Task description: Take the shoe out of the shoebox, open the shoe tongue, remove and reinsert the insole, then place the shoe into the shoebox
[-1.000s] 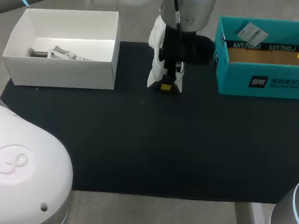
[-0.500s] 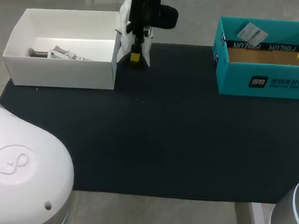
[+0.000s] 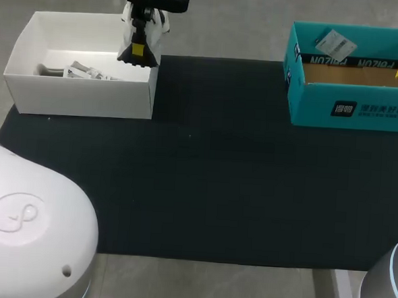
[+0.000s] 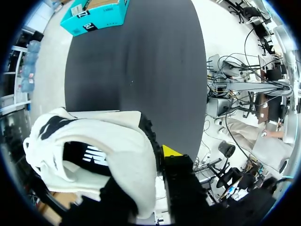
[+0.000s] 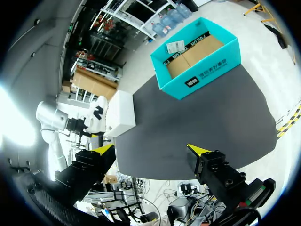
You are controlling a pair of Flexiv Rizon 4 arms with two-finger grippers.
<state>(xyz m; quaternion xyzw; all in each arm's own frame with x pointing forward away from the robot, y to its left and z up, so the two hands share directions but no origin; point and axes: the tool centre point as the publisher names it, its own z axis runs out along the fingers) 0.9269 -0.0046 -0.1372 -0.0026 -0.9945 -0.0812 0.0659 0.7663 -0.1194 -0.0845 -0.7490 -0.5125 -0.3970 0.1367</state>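
Left gripper (image 3: 137, 49) was clamped on the white-and-black fabric sneaker (image 4: 113, 146), held above the far right corner of the white cardboard shoebox (image 3: 80, 98). Right gripper (image 5: 150, 149) fingers were spread, empty. Probably the last step: lower in, release.

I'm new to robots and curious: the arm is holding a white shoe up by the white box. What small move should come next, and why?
Probably ease the left gripper a little further over the white shoebox's open middle, then lower it. It holds the white shoe above the box's rear right corner, not yet inside.
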